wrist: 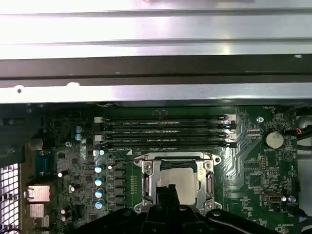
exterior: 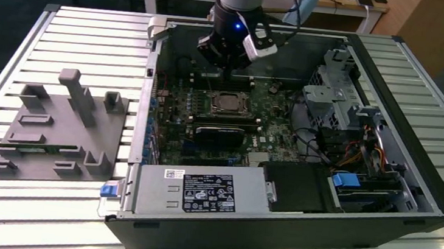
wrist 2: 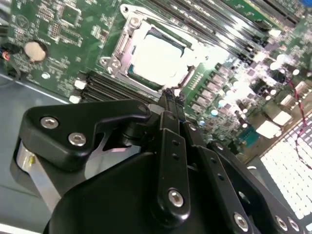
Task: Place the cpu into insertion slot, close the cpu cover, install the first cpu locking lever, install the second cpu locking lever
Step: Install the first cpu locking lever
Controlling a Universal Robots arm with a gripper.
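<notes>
Inside the open computer case (exterior: 292, 244), the gripper (wrist 2: 167, 105) is hanging just beside the insertion slot (wrist: 177, 160) on the green motherboard (wrist: 253, 165). Its jaws are squeezing together and holding nothing. The cpu (wrist: 178, 180) is sitting in the slot, and the cpu cover (wrist: 148, 179) is lying flat around it.

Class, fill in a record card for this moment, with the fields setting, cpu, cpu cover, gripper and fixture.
setting: open computer case on a slatted table
cpu: seated in the insertion slot, silvery top showing
cpu cover: lying flat, framing the cpu
gripper: low over the board at the slot's edge; contact unclear
fixture: grey fixture on the table, at the exterior view's left of the case
</notes>
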